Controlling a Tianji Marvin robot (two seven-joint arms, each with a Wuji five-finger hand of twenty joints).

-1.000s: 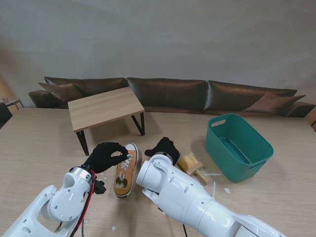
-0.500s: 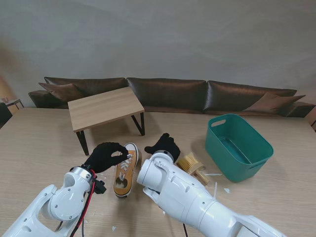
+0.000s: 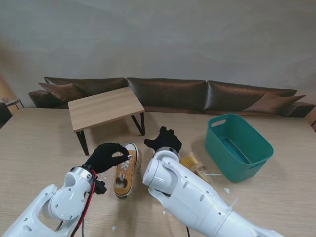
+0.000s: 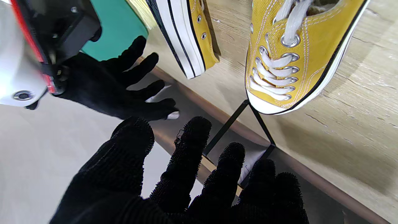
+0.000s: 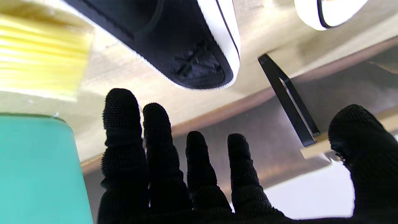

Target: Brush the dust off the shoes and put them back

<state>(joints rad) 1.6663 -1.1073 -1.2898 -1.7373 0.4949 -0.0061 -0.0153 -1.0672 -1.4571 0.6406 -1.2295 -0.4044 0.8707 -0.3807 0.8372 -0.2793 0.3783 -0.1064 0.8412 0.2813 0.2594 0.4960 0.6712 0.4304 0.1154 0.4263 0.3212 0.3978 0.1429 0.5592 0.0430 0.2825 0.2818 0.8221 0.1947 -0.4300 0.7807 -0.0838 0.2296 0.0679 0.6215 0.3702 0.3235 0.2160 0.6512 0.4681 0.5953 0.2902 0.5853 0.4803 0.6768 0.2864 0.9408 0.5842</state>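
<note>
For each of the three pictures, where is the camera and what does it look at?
Stand view: above the shoulders, looking down at the yellow shoe, brush, green tub; both arms show.
Left wrist: along the left hand, toward both shoes and the right hand.
Right wrist: along the right hand, toward a shoe sole.
Both wrist views share the small table's black leg.

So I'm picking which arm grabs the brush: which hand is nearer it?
Right. The right hand hovers just left of the brush; the left hand is at the upright shoe.

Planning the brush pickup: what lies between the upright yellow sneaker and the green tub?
In the stand view, the right robot hand, its arm, and the brush.
</note>
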